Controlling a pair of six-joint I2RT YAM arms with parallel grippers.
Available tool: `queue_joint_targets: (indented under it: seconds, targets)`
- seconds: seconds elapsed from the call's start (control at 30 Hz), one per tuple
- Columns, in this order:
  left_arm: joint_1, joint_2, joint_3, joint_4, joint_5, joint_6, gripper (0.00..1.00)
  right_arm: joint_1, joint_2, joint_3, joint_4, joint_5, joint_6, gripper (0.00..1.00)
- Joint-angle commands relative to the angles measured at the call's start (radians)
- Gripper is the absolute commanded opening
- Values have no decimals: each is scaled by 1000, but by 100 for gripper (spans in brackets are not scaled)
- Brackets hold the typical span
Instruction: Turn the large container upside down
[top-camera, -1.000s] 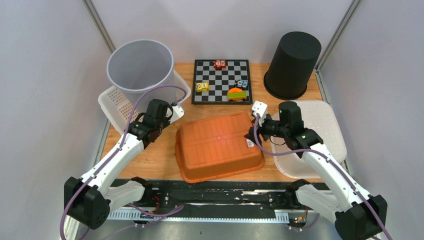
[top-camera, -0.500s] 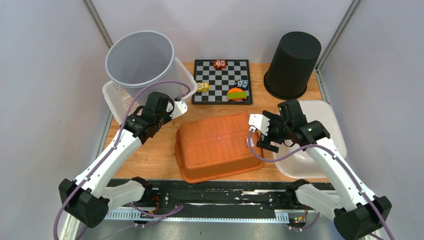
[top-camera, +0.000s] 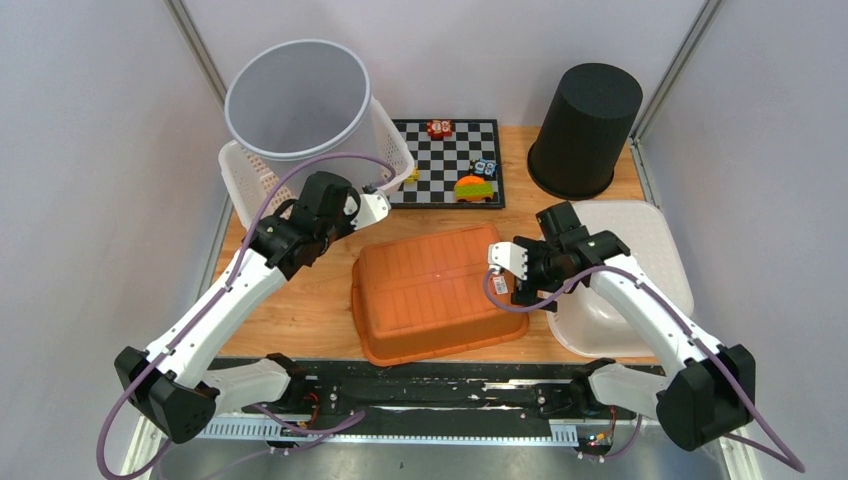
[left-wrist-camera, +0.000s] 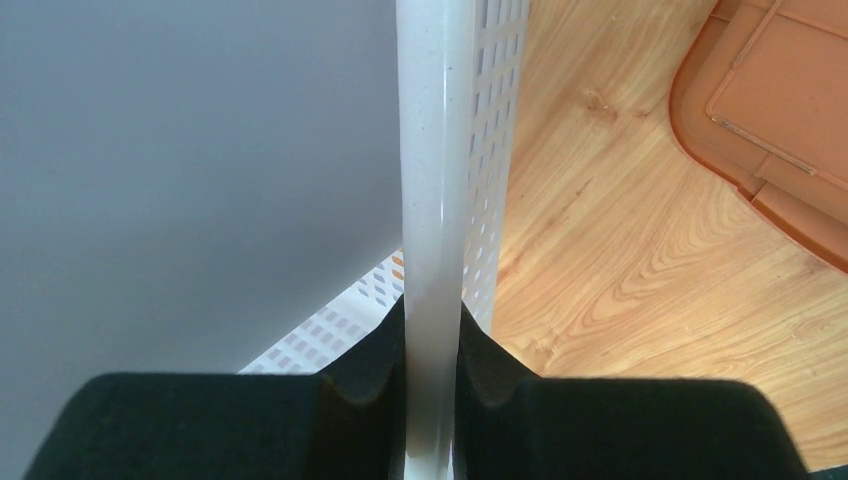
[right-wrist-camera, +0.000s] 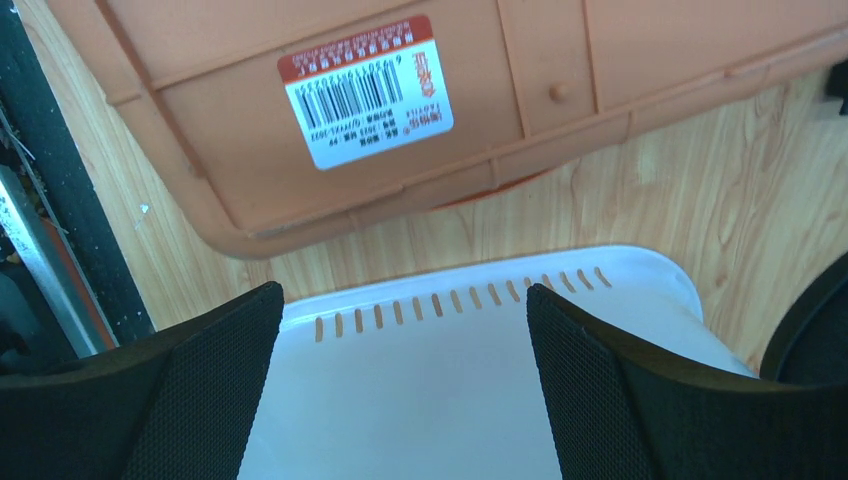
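The orange container (top-camera: 435, 290) lay upside down just beside the wide-open, empty right hand (top-camera: 522, 274). The left hand (left-wrist-camera: 432, 330) pinched the white basket (left-wrist-camera: 490, 150) by its rim.

Rim of basket (left-wrist-camera: 432, 200), clamped in left gripper (left-wrist-camera: 432, 345) jaws, ran off frame above and below. Orange tub (left-wrist-camera: 790, 110), right of those jaws, was cut by frame edge. Ahead of right gripper (right-wrist-camera: 402, 300) jaws, label (right-wrist-camera: 366, 90) print was too small to read. Yellow toy (top-camera: 412, 175) was mostly hidden behind basket; other pieces on chessboard (top-camera: 450, 165) were too small to identify. White tub (top-camera: 640, 250) was partly covered by right arm.
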Motion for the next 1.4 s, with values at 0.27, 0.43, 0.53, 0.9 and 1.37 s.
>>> queue_joint_targets:
  seconds: [0.27,0.43,0.53,0.9,1.37]
  targets:
    - [-30,9,149,33,-77,16,0,120,147,35,48,-160,-32,93]
    - [-33,8,164,27,-81,20,0,213,184,28,143,-177,87,92]
    - [-34,8,170,24,-82,21,0,250,208,33,229,-200,163,92]
    - [-36,9,195,9,-87,27,0,427,408,183,440,-235,357,93]
    - [-37,-4,176,7,-39,42,0,399,482,408,367,-365,604,97]
